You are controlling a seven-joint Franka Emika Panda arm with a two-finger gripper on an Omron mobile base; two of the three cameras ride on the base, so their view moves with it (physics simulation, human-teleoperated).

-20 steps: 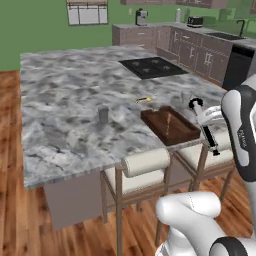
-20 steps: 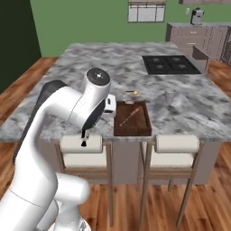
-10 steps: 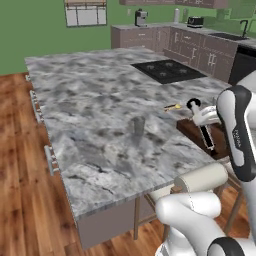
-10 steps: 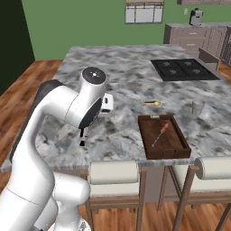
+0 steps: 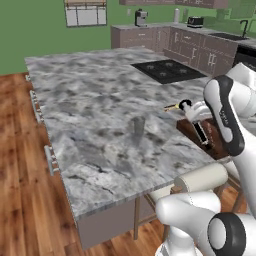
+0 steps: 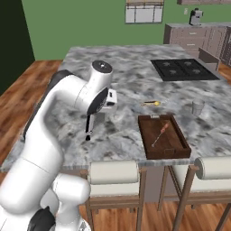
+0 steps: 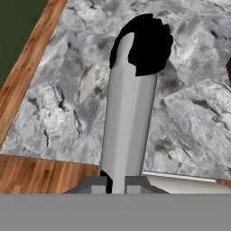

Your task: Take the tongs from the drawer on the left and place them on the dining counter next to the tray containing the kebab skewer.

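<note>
Gripper: the gripper [image 6: 89, 131] points down from the bent white arm, its jaws drawn close on the tongs [image 7: 128, 113]; in the left base view the gripper [image 5: 204, 139] hangs partly behind the arm's forearm.
Tongs: held between the fingers, they run straight out from the fingertips; in the hand view the silvery-white shaft rises from the two tips and ends in a rounded black end. In the right base view they show as a slim dark strip below the hand, upright, their lower end above the marble.
Dining counter: the dining counter [image 6: 117, 135], grey-and-white veined marble, lies directly under the gripper, near its front edge; whether the tongs' tip touches it cannot be told.
Stools: two cushioned stools [image 6: 113, 172] stand below and in front of the gripper, against the counter's near edge.
Tray: a dark brown tray [image 6: 163, 137] sits on the counter just beside the gripper, apart from the tongs.
Kebab skewer: the kebab skewer [image 6: 161, 133] lies slantwise inside the tray.
Small yellow-tipped item: beyond the tray, a small utensil [image 6: 150, 103] lies on the marble.
Glass: a clear glass [image 5: 138, 125] stands on the counter farther out from the gripper.
Cooktop: a black cooktop [image 6: 184, 69] is set in the counter's far part, well apart from the gripper.
</note>
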